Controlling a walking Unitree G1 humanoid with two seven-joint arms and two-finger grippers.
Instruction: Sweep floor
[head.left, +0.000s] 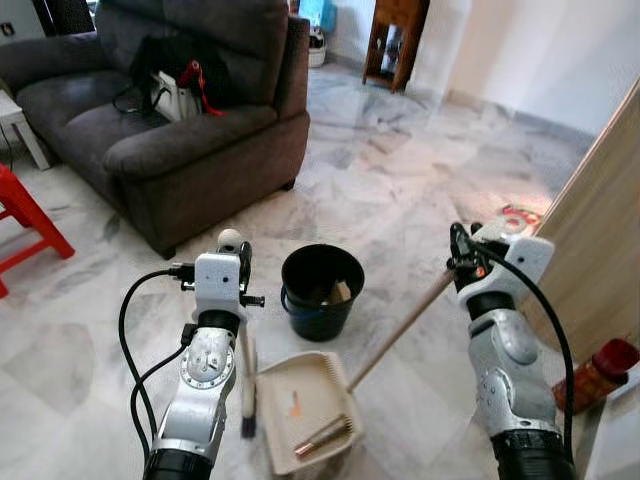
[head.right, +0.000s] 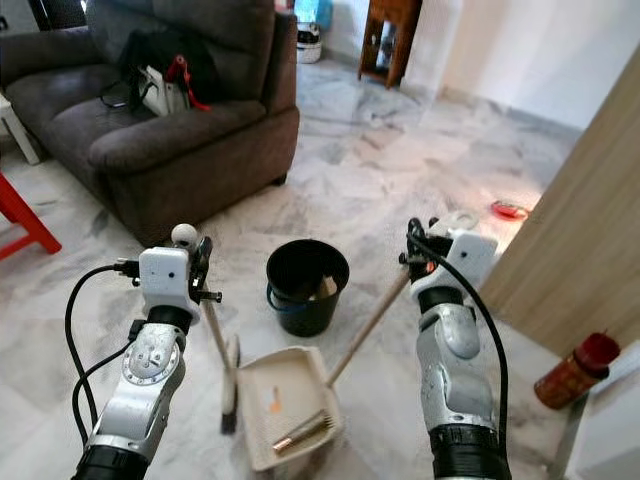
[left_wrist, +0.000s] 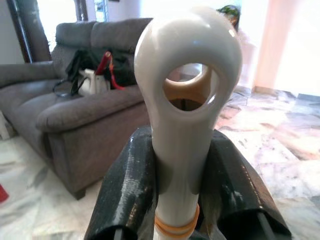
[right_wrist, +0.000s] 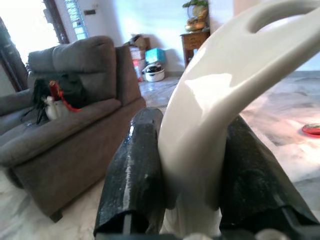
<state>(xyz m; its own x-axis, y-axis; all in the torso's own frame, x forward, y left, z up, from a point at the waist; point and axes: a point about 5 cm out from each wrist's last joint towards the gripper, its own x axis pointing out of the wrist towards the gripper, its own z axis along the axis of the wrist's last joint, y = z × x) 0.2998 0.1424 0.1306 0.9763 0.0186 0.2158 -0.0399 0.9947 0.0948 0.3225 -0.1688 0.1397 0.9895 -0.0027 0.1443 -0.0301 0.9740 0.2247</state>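
My left gripper (head.left: 233, 262) is shut on the white looped top of a broom handle (left_wrist: 187, 60). The broom hangs down to its dark head (head.left: 247, 418) on the marble floor, just left of the dustpan. A cream dustpan (head.left: 285, 380) lies on the floor between my arms, holding a small orange scrap (head.left: 295, 405) and a brown stick-like piece (head.left: 322, 436). Its long wooden handle (head.left: 400, 335) slants up to my right gripper (head.left: 468, 257), which is shut on the handle's white curved grip (right_wrist: 225, 75).
A black bucket (head.left: 300, 300) with some rubbish stands just beyond the dustpan. A grey sofa (head.left: 200, 160) with a bag (head.left: 175, 85) is at far left, a red stool (head.left: 25, 225) beside it. A wooden panel (head.left: 600, 250) and a red bottle (head.left: 598, 375) are on the right.
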